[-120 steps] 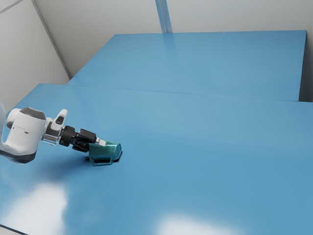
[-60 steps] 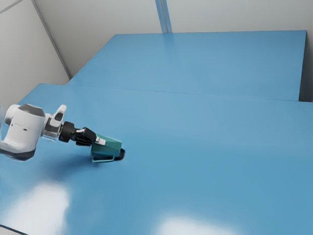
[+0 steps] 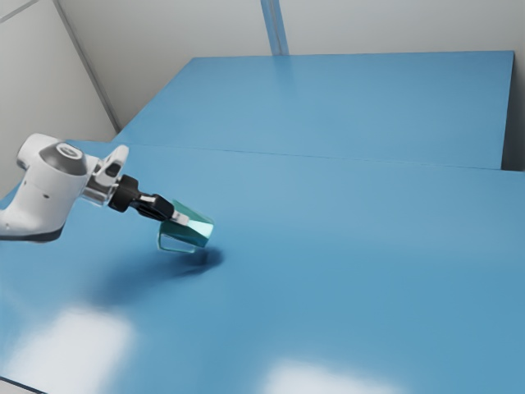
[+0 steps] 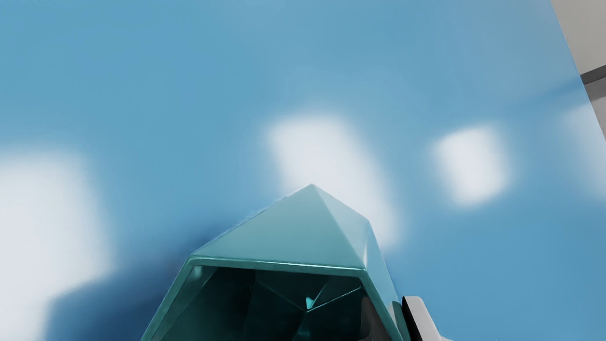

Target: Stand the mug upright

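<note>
The tool point(image 3: 181, 219) is clamped on the wall of the green mug point(image 3: 199, 232), its fingers only slightly apart, one finger point(image 4: 420, 318) against the outside and the other inside the mouth. The mug is held tilted just above the desk point(image 3: 344, 263), mouth toward the tool, base angled downward.

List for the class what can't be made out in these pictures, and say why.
- Rest of the mug's rim, wrist view: cut off by the bottom edge.
- Mug's inside, exterior view: hidden by its own walls.
- Deepest corners inside the mug, wrist view: lost in dark shading.
- Full length of the tool's fingers, wrist view: cut off by the bottom edge.
- The arm's base, exterior view: cut off by the left edge.
</note>
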Controlling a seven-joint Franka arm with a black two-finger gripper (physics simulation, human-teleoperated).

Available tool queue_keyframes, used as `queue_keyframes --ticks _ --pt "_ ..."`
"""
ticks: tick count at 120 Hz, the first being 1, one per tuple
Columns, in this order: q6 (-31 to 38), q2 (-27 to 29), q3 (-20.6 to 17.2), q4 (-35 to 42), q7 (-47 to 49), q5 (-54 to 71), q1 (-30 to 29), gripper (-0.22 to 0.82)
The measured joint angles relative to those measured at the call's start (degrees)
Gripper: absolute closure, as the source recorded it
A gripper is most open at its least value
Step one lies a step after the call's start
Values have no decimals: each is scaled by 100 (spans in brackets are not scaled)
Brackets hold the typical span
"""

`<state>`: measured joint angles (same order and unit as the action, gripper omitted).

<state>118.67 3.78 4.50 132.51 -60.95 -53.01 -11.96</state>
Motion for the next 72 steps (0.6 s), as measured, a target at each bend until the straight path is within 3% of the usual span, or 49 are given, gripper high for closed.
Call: queue_keyframes --ticks 72 --pt "-36 687 -4 -385 1846 3899 753 78"
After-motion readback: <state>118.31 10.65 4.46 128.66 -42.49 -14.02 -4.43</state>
